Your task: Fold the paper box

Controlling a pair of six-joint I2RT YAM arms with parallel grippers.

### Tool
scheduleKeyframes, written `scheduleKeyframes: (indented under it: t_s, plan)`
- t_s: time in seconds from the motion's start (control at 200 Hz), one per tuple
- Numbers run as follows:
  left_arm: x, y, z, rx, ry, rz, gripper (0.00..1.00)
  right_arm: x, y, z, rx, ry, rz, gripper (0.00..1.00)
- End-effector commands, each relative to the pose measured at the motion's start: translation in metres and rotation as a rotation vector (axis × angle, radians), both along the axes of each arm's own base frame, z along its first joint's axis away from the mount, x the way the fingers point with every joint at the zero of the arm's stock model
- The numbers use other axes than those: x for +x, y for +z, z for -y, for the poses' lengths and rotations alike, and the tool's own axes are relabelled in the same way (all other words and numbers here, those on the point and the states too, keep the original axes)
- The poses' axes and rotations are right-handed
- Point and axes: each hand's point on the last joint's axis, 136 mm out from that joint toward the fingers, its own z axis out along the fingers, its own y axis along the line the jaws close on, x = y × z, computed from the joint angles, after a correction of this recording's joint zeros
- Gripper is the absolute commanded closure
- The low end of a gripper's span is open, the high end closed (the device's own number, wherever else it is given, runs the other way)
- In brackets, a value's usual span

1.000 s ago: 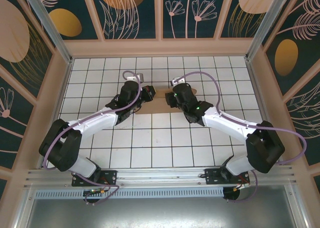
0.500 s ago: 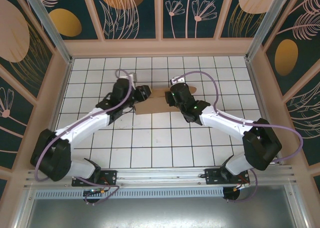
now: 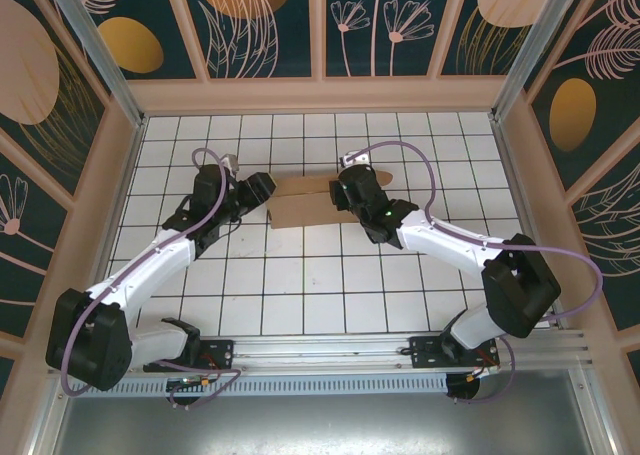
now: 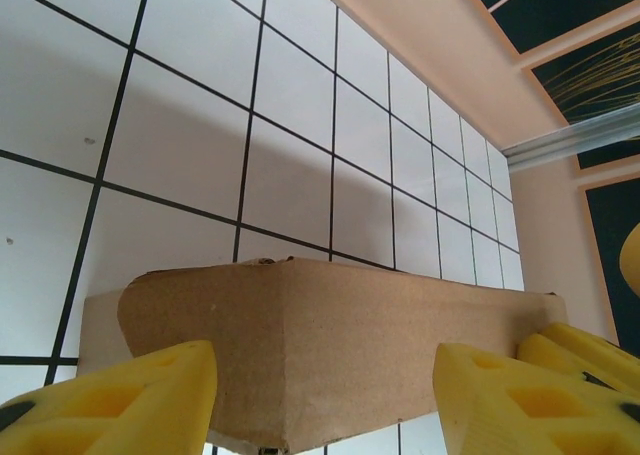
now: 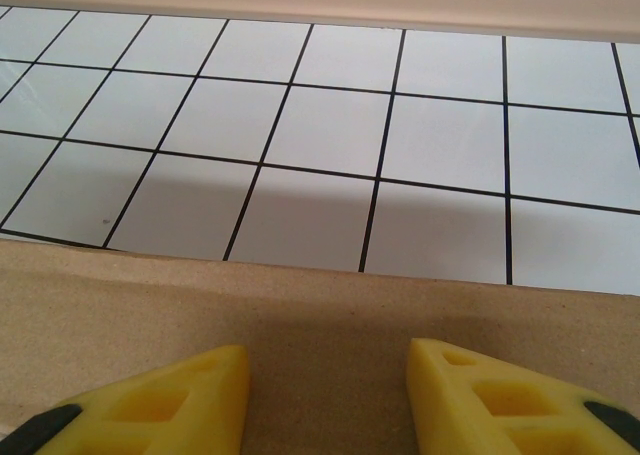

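You're looking at a paper box (image 3: 305, 207) of plain brown cardboard, matt and finely grainy, its cut edge slightly ragged. The left claw (image 4: 325, 400) and right claw (image 5: 328, 400) look like smooth, dull yellow moulded plastic. The surface (image 3: 300, 285) is white with black grid lines, smooth and faintly sheeny.

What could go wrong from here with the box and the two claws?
The left claw is open at one end of the cardboard box; a forward move might push the box across the tiles. The right claw is open over the other end; pressing there might dent or tilt it.
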Motion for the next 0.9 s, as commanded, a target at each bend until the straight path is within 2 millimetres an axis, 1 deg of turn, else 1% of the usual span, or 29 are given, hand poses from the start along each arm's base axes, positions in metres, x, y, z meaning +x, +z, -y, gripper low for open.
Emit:
scheduleKeyframes:
  t_s: [0.0, 0.07, 0.265, 0.395, 0.515, 0.576, 0.626, 0.666, 0.736, 0.801, 0.896]
  plan:
    - [0.001, -0.014, -0.004, 0.001, 0.009, -0.031, 0.41, -0.028, -0.067, 0.01, -0.127, 0.023, -0.209, 0.54]
    - [0.004, -0.019, -0.004, 0.0, 0.007, -0.026, 0.41, -0.029, -0.069, 0.009, -0.129, 0.029, -0.215, 0.54]
    - [0.004, -0.026, 0.011, -0.079, -0.054, -0.023, 0.43, -0.036, -0.075, 0.001, -0.13, 0.056, -0.242, 0.54]
    - [-0.002, -0.038, 0.019, -0.121, -0.087, -0.053, 0.48, -0.042, -0.076, -0.006, -0.122, 0.076, -0.254, 0.55]
    - [-0.004, -0.043, 0.019, -0.105, -0.098, -0.067, 0.54, -0.044, -0.075, -0.009, -0.103, 0.09, -0.266, 0.56]
    - [-0.004, -0.041, 0.017, -0.072, -0.103, -0.068, 0.57, -0.046, -0.075, -0.012, -0.095, 0.106, -0.275, 0.57]
    - [-0.003, -0.041, 0.014, -0.021, -0.109, -0.074, 0.58, -0.048, -0.072, -0.015, -0.084, 0.124, -0.278, 0.57]
    - [-0.001, -0.038, 0.011, 0.032, -0.115, -0.068, 0.58, -0.049, -0.069, -0.015, -0.08, 0.133, -0.281, 0.57]
    - [0.002, -0.032, 0.001, 0.133, -0.108, -0.052, 0.53, -0.047, -0.06, -0.014, -0.079, 0.14, -0.272, 0.57]
    - [0.006, -0.019, -0.011, 0.222, -0.085, -0.005, 0.47, -0.046, -0.048, -0.013, -0.062, 0.154, -0.254, 0.57]
    - [0.009, 0.004, -0.024, 0.318, -0.063, 0.085, 0.44, -0.041, -0.028, -0.014, -0.027, 0.178, -0.231, 0.56]
